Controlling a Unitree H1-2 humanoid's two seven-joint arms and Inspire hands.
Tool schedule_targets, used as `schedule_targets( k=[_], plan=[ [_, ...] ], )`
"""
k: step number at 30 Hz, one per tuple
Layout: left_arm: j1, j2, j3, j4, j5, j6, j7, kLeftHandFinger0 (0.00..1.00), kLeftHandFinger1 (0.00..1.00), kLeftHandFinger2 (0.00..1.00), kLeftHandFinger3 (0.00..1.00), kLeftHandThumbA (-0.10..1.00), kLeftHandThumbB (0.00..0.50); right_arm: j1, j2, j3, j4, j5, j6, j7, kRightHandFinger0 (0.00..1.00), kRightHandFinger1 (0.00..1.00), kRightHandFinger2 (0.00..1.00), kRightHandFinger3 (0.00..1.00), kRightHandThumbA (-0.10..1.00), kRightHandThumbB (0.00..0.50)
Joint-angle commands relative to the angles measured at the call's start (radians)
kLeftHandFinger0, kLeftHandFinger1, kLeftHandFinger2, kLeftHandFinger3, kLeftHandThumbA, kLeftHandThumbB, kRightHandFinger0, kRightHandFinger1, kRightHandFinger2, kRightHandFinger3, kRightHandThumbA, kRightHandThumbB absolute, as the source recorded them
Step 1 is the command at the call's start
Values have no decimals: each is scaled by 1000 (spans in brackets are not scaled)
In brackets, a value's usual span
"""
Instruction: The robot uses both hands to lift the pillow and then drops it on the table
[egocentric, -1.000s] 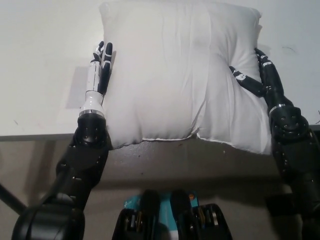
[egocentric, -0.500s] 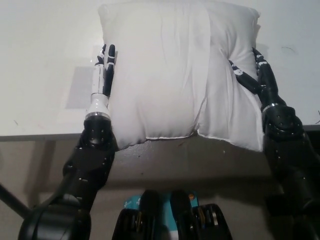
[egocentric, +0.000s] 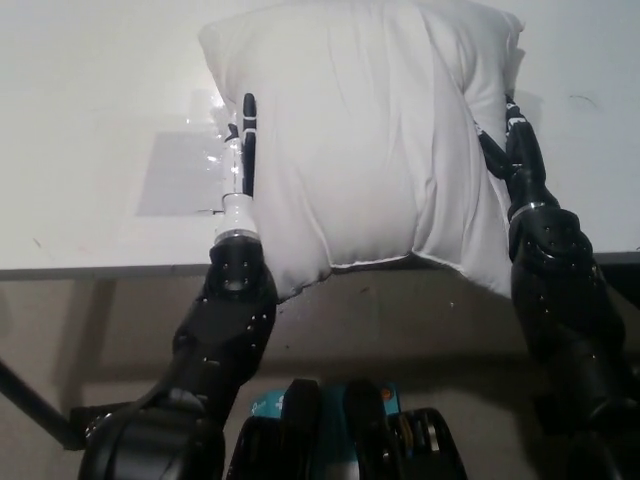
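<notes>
White pillow (egocentric: 370, 140) squeezed btwn left robot hand (egocentric: 243, 150) at 9 o'clock & right robot hand (egocentric: 510, 140) at 3 o'clock, both grasping it, over tabletop (egocentric: 90, 110).

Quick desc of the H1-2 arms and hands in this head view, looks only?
Left hand: slim, white with black finger segments, ending in a silver cuff on a bulky black arm. Right hand: black with small white marks, a thin silver ring at the wrist, then rounded matte-black arm housings dotted with screws. No loose cables visible.

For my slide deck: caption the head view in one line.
White pillow squeezed between the left robot hand and the right robot hand above the white table's near edge.
</notes>
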Motion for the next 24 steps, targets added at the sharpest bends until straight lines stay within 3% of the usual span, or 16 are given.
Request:
schedule_targets(
  k=[1, 4, 9, 15, 21, 22, 24],
  plan=[
    [-92, -122, -26, 14, -9, -39, -51, 1000, 1000, 1000, 1000, 1000, 105, -71, 90, 32, -18, 29, -4, 45, 1000, 1000, 1000, 1000, 1000, 317],
    [-109, -126, -30, 30, -13, -35, -48, 1000, 1000, 1000, 1000, 1000, 123, -72, 90, 34, -13, 33, -10, 55, 1000, 1000, 1000, 1000, 1000, 310],
    [-124, -127, -38, 34, -22, -36, -60, 1000, 1000, 1000, 1000, 1000, 106, -77, 83, 51, -12, 15, -18, 56, 1000, 1000, 1000, 1000, 1000, 302],
    [-141, -110, -71, -10, -13, 1, -87, 1000, 1000, 1000, 1000, 1000, 144, -71, 61, 77, -99, -2, -6, 77, 1000, 1000, 1000, 1000, 1000, 384],
    [-185, -84, -100, -101, -16, 36, -103, 1000, 1000, 1000, 1000, 1000, 179, -99, 20, 103, -232, -1, 23, 90, 1000, 1000, 1000, 1000, 1000, 372],
    [-192, -80, -100, -114, -22, 39, -115, 1000, 1000, 1000, 1000, 1000, 178, -108, 13, 110, -244, -8, 21, 87, 1000, 1000, 1000, 1000, 1000, 357],
    [-216, -74, -101, -149, -32, 22, -121, 1000, 1000, 1000, 1000, 1000, 115, -134, -7, 125, -285, -31, 29, 71, 1000, 1000, 1000, 1000, 1000, 349]
  ],
)
